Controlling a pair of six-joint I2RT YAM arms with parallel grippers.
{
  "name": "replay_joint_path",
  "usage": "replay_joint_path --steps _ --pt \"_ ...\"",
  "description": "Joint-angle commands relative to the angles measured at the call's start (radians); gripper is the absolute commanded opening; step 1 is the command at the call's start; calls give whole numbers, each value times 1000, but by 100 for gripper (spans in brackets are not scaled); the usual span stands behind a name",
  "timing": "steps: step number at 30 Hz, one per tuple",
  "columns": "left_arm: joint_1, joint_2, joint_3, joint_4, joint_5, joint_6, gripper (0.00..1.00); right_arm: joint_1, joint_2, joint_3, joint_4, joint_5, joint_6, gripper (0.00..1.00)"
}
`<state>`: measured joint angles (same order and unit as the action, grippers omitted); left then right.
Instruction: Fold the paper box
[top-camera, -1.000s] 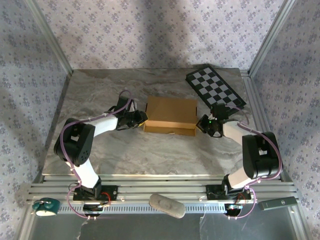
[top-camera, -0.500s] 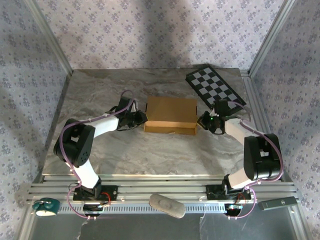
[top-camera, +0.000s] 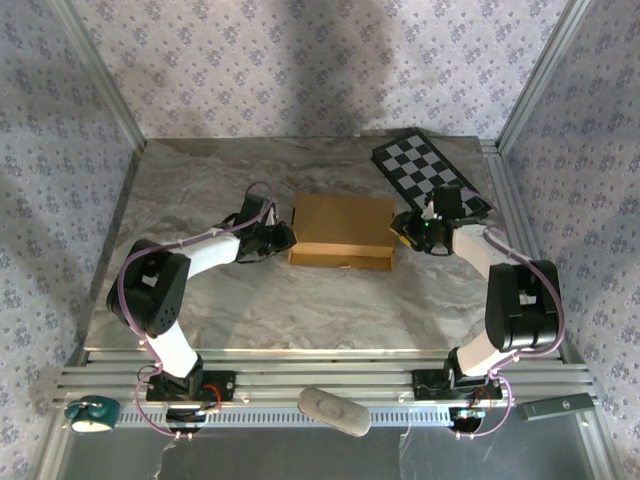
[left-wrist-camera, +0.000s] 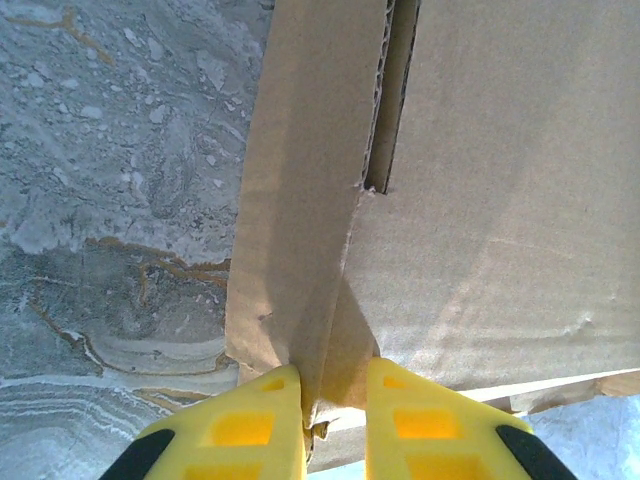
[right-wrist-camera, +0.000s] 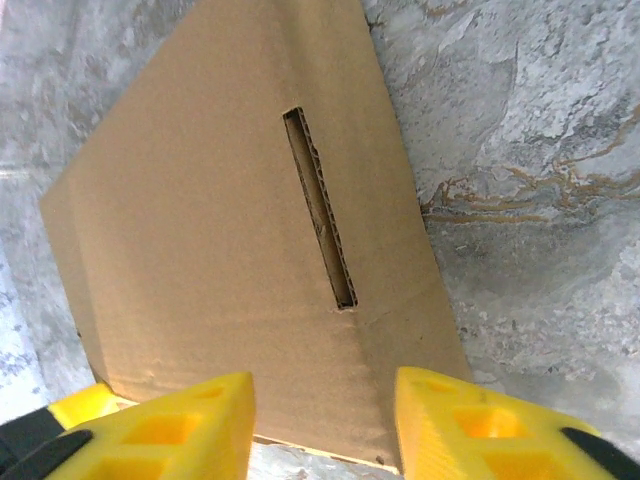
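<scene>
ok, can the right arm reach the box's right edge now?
Likely yes: the right gripper sits open at that end of the paper box, nothing between; left gripper pinches the opposite end.

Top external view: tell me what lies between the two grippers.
The paper box, seen from the top: the left gripper pinches its left wall, the right gripper stands open at its right end.

Lab rig, aluminium frame (top-camera: 300, 382), checkerboard panel (top-camera: 430, 175)
</scene>
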<state>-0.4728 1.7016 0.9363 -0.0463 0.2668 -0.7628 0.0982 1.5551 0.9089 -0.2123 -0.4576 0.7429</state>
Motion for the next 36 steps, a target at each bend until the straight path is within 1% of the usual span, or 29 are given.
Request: replay_joint_path --steps 1,8,12,15,17,20,23,27,29,33,36 --pt "-19 7 -16 -130 -50 42 16 10 41 43 -50 -32 -12 45" --pt "-23 -2 -37 -118 -60 36 16 39 106 62 -83 -43 -41 43" --pt "-26 -8 -53 -99 -54 24 16 58 112 48 -108 -20 -87 35" --pt "-26 -10 -64 -86 -49 17 16 66 106 28 -120 8 -106 25" --pt "-26 -11 -66 -83 -48 14 16 75 103 16 -130 29 -153 24" --pt "-26 -14 -68 -78 -44 5 17 89 99 -3 -138 58 -185 17" --pt "-26 -28 -67 -76 -41 -16 22 105 93 -19 -138 88 -210 11" --pt "-23 -61 -51 -98 -46 -53 34 130 83 -33 -141 135 -242 5" --pt "-20 -75 -46 -99 -36 -76 38 140 74 -43 -138 157 -255 3" --pt "-8 -83 -39 -102 -11 -111 42 154 53 -61 -134 195 -266 1" --pt "1 -93 -44 -96 2 -132 43 160 33 -75 -130 219 -273 0"
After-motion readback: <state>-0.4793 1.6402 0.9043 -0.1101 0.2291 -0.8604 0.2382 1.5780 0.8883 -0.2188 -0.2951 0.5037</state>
